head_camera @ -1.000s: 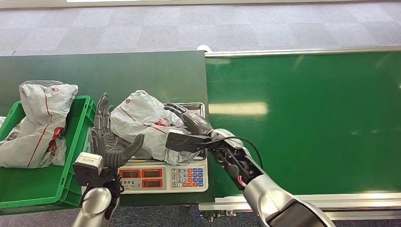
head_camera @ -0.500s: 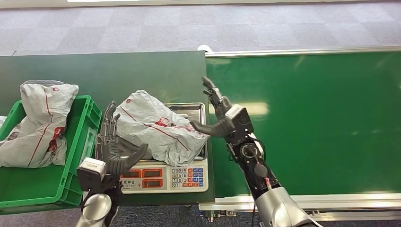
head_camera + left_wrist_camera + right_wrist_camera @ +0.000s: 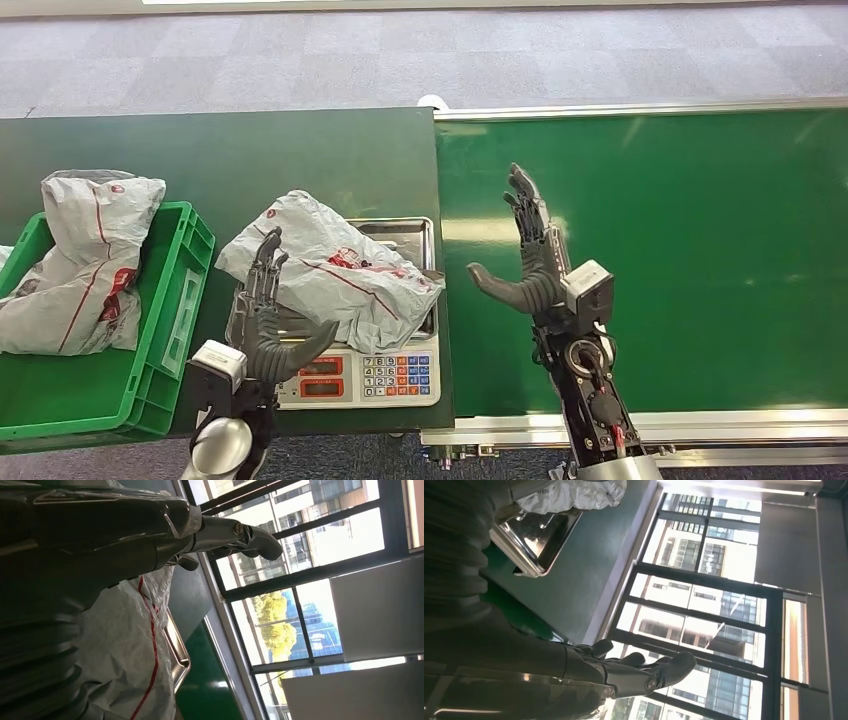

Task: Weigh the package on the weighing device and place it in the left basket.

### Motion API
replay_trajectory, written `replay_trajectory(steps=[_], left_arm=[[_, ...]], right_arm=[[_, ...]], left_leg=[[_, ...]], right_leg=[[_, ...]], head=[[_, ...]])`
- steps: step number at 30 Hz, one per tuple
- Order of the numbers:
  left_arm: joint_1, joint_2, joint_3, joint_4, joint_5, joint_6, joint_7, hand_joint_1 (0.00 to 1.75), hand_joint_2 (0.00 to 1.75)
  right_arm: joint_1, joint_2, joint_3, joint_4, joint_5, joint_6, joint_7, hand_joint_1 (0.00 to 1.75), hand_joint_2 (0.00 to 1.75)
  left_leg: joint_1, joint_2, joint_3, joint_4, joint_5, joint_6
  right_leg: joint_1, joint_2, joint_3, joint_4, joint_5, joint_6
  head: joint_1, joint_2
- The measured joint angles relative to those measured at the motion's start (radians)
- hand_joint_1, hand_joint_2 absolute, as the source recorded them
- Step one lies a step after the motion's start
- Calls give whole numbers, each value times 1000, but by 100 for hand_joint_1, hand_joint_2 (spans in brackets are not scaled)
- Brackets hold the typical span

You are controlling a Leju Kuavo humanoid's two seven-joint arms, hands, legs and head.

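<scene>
Package (image 3: 330,270) on scale (image 3: 350,372), centre frame; left hand (image 3: 270,325) spread at its edge, right hand (image 3: 530,270) empty, fingers apart. Basket (image 3: 150,330) transfer left.

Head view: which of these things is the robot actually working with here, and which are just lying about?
Part of the job:
grey package lying on the scale
scale
green basket
left hand, at the package's side
right hand, open, clear of the package

Just lying about:
other grey bag, in the basket
green conveyor belt
</scene>
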Motion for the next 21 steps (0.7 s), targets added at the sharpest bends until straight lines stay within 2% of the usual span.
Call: replay_trajectory(steps=[5, 9, 13, 21], left_arm=[[-92, -3, -80, 87, -189, -94, 130, 0, 175], [-190, -22, -110, 211, -368, -91, 239, 0, 175], [-255, -37, -111, 302, -459, -80, 309, 0, 175], [-329, -64, -110, 442, -549, -64, 419, 0, 175]], right_arm=[[194, -5, 21, -210, 100, -3, 24, 0, 175], [293, -1, 76, -278, 123, 26, 30, 0, 175], [320, 2, 109, -288, 119, 40, 31, 0, 175], [323, 7, 124, -288, 120, 42, 35, 0, 175]], left_leg=[[0, 0, -1, 0, -1, 0], [0, 1, -1, 0, 0, 0], [0, 1, 0, 0, 1, -1], [0, 1, -1, 0, 1, -1]], right_leg=[[0, 0, -1, 0, 0, 0], [0, 1, 0, 0, 0, 0], [0, 0, 0, 0, 1, -1], [0, 0, 0, 0, 1, -1]], head=[[0, 0], [0, 0], [0, 0], [0, 0]])
